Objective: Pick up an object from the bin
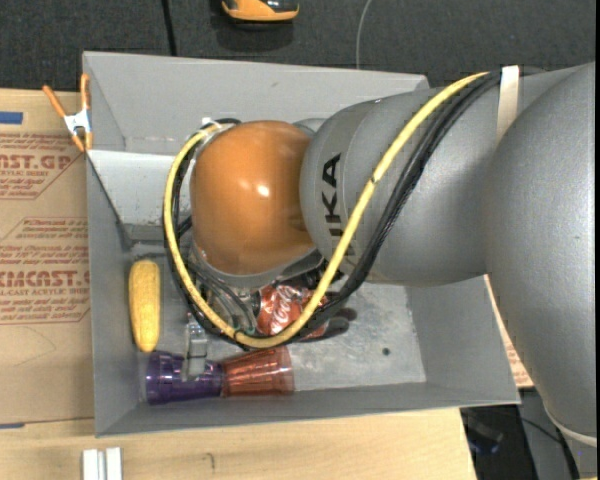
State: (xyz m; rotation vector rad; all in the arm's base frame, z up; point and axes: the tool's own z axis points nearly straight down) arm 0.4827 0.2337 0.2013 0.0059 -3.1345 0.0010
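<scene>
Purple plastic cup (178, 380) lies on its side in the lower-left corner of the bin (392, 356), butted against a red cup (257, 373); my gripper (195, 346) just above it, spread or closed can't tell. Probably light, stiff, slick, so pinch across the body

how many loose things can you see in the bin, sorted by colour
yellow: 1, a corn cob
purple: 1, a plastic cup lying on its side
orange-red: 1, a translucent cup lying on its side
red: 1, a crumpled can-like thing, partly under the arm
total: 4 in sight; the arm covers much of the bin, so more may lie beneath it
</scene>
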